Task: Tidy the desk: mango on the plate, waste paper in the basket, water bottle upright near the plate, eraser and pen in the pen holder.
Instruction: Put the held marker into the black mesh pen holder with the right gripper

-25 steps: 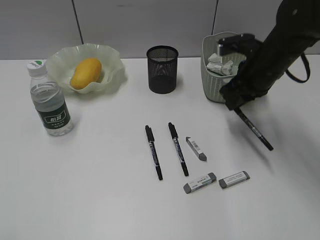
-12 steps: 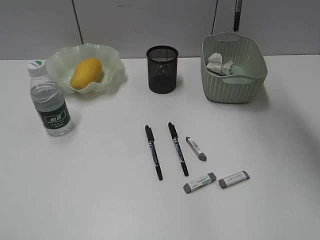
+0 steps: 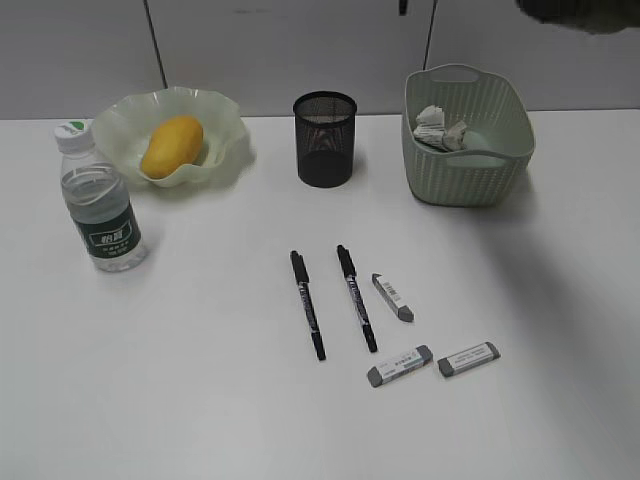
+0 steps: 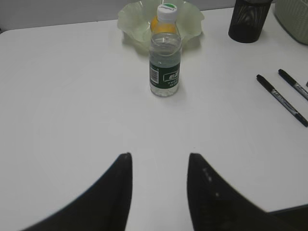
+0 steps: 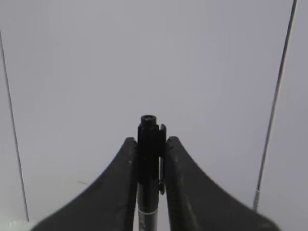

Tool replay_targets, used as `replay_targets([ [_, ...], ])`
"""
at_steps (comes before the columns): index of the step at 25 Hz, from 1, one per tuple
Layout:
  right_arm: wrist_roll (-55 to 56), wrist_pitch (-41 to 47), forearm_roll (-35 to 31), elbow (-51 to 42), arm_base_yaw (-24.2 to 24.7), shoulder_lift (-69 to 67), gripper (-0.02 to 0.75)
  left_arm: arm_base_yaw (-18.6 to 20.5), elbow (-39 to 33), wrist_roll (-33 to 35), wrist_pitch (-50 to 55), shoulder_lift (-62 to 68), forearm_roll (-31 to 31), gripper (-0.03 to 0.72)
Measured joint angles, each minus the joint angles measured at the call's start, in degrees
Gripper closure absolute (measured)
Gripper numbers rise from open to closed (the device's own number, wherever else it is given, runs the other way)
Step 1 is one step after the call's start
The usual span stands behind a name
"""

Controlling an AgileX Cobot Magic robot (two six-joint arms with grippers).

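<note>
Completed: the oval yellow-orange mango (image 3: 171, 146) lies in the wavy-rimmed pale green plate (image 3: 225, 128); the clear green-labelled water bottle (image 3: 99, 203) stands upright beside it; crumpled white waste paper (image 3: 440, 128) sits in the woven pale green basket (image 3: 470, 180). Outstanding: two black pens (image 3: 307, 304) and three grey erasers (image 3: 399, 365) lie on the white desk (image 3: 180, 370), well apart from the black mesh pen holder (image 3: 324, 138). The right gripper (image 5: 152, 144) is clamped on a third black pen (image 5: 149, 159), raised high. The left gripper (image 4: 159, 178) stands apart, empty.
</note>
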State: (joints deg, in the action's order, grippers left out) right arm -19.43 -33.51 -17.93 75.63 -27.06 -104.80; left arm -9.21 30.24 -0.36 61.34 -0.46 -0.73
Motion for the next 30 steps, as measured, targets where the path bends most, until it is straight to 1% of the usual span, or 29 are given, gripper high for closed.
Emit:
replay_targets([
  [4,12.2,-11.0,9.2,0.1,-0.1,-5.2,0.594,0.0,0.0,0.0,0.0,0.0,0.0,0.405],
  [6,14.9,-14.2,11.7,0.8,-0.1,-8.5,0.594,0.0,0.0,0.0,0.0,0.0,0.0,0.407],
  [8,16.2,-15.3,13.9,2.9,-0.1,-11.7,0.594,0.0,0.0,0.0,0.0,0.0,0.0,0.407],
  [12,16.7,-15.2,14.9,7.9,-0.1,-18.0,0.594,0.0,0.0,0.0,0.0,0.0,0.0,0.408],
  [18,16.8,-11.0,15.2,13.1,-0.1,-23.8,0.594,0.0,0.0,0.0,0.0,0.0,0.0,0.413],
  [26,17.0,-8.7,15.4,14.0,-0.1,-28.3,0.594,0.0,0.0,0.0,0.0,0.0,0.0,0.426],
  [30,17.0,-5.6,15.6,14.0,-0.1,-28.7,0.594,0.0,0.0,0.0,0.0,0.0,0.0,0.428],
])
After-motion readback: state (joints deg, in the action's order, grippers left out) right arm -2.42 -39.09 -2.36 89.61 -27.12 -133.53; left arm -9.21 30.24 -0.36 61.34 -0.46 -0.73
